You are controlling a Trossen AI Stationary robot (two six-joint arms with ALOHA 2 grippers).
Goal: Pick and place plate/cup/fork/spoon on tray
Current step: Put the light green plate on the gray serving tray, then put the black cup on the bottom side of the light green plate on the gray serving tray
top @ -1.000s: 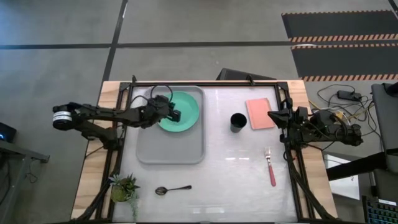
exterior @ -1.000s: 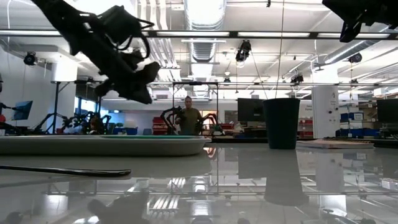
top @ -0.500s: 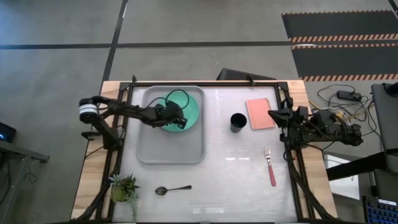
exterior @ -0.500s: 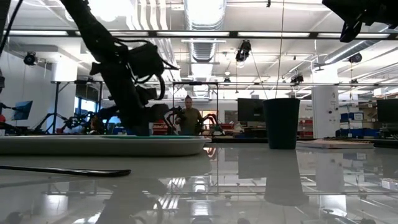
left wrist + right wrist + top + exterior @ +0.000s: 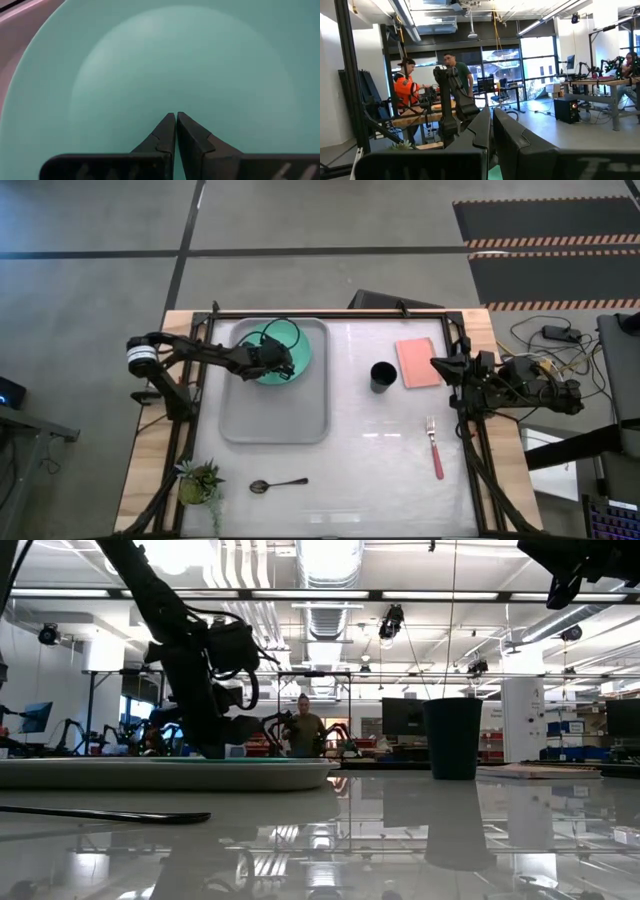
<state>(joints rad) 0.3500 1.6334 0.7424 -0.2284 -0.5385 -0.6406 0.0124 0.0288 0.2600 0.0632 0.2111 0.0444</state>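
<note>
A: My left gripper (image 5: 176, 116) is pinched closed, holding nothing, tips low over the middle of the plate (image 5: 165, 65). In the high view it sits (image 5: 287, 367) over the plate (image 5: 300, 348), which lies in the tray's (image 5: 274, 415) far half, close to the far rim.

B: So the plate's placed. What's the next pick?

A: My call: cup (image 5: 382, 376). It stands upright on the bare table, right of the tray, between the tray and the pink pad (image 5: 418, 363). Round, so no long axis to line up with.

B: Which arm?

A: Right gripper (image 5: 440, 364) is nearer, parked at the table's right edge just past the pad, fingers together too. Left would have to cross the tray rim.

B: Fork and spoon?

A: Fork (image 5: 434, 448) lies near the right edge, long axis running front to back, tines away from me; right arm's job. Spoon (image 5: 278, 483) lies crosswise near the front edge, bowl to the left, beside the small plant (image 5: 198, 479); left arm's.

B: Room on the tray?

A: The near half is open. The plant crowds the spoon's bowl end, I'd say.
</note>
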